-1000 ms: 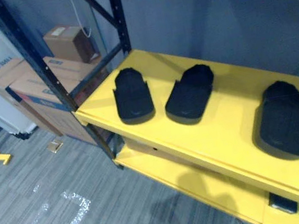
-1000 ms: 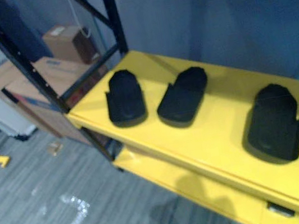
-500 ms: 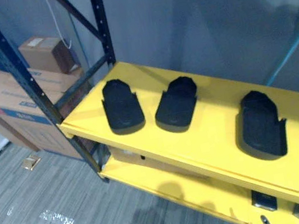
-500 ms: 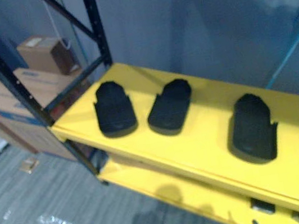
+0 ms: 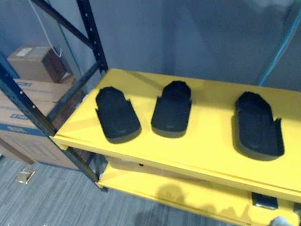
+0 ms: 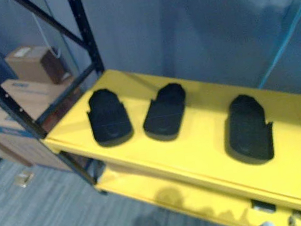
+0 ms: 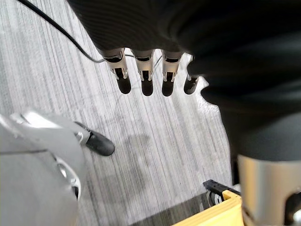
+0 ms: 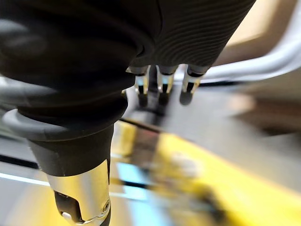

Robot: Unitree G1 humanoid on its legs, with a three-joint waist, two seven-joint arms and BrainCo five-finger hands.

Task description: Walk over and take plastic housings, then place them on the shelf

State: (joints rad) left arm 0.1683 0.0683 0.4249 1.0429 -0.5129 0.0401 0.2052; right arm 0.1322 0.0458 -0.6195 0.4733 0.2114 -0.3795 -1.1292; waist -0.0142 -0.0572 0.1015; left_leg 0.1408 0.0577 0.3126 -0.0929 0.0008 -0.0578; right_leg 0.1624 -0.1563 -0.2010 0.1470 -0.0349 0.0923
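Both your head eyes look steeply down on the yellow shelf [image 5: 214, 151] and share its three housings [image 5: 171, 108]. Your wrist cameras look closely along the left hand [image 7: 143, 70] to the floor [image 7: 155, 150], and along the right hand [image 8: 161, 87] to blurred yellow.

Black housings [image 5: 117, 113] — yellow shelf [image 5: 211, 135] (grey striped floor [image 5: 35, 217]).

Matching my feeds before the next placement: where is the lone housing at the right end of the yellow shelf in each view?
Left eye view: lone housing, right of centre on the yellow shelf.
Right eye view: same housing, right of centre.
Left wrist view: left robot hand over grey floor.
Right wrist view: right robot hand before a yellow blur; cannot tell.
Shared landmark: black upright post at the shelf's back left corner.
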